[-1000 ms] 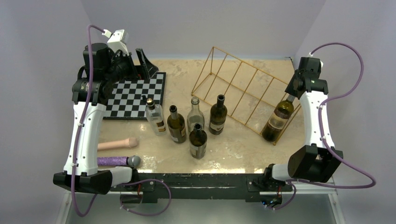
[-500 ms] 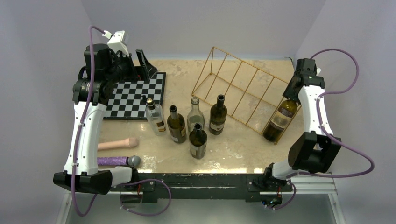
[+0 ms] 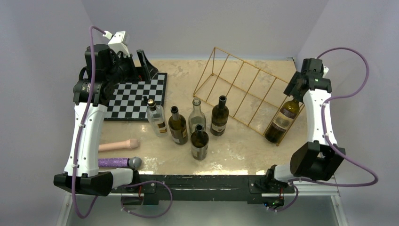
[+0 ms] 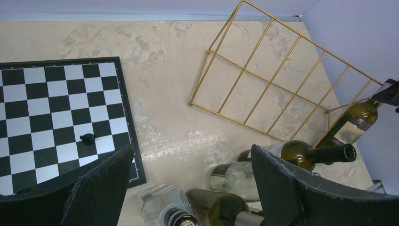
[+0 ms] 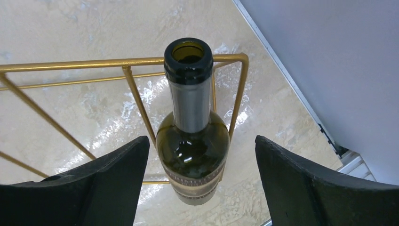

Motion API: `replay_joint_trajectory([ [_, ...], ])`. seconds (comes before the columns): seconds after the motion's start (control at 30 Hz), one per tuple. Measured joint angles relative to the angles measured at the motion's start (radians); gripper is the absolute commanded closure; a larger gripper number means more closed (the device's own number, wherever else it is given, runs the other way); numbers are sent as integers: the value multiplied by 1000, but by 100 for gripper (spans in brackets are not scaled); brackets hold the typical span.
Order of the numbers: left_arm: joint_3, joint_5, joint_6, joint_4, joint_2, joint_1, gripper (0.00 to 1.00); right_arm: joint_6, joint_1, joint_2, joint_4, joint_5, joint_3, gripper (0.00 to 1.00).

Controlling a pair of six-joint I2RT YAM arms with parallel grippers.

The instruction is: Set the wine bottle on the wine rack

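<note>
One wine bottle is leant in the wine rack (frame right), neck up inside the widely parted right tool.

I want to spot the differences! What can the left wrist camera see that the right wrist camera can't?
Only the left wrist view shows the checkered board with one small black piece on it, and several other bottles nearby. Only the right wrist view looks down at the open mouth of the wine bottle, with the right gripper open on either side and not touching it. Both show that wine bottle resting at the end of the gold wine rack, on the marble table.
</note>
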Motion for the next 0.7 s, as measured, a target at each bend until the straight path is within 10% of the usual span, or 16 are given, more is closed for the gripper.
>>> replay_joint_trajectory([
  [0.33,35,86,-1,2,25,0,2,-26,0,-159,-44,-86,134,11],
  [0.7,49,242,-5,30,39,-42,2,-102,146,-351,75,-780,193,8],
])
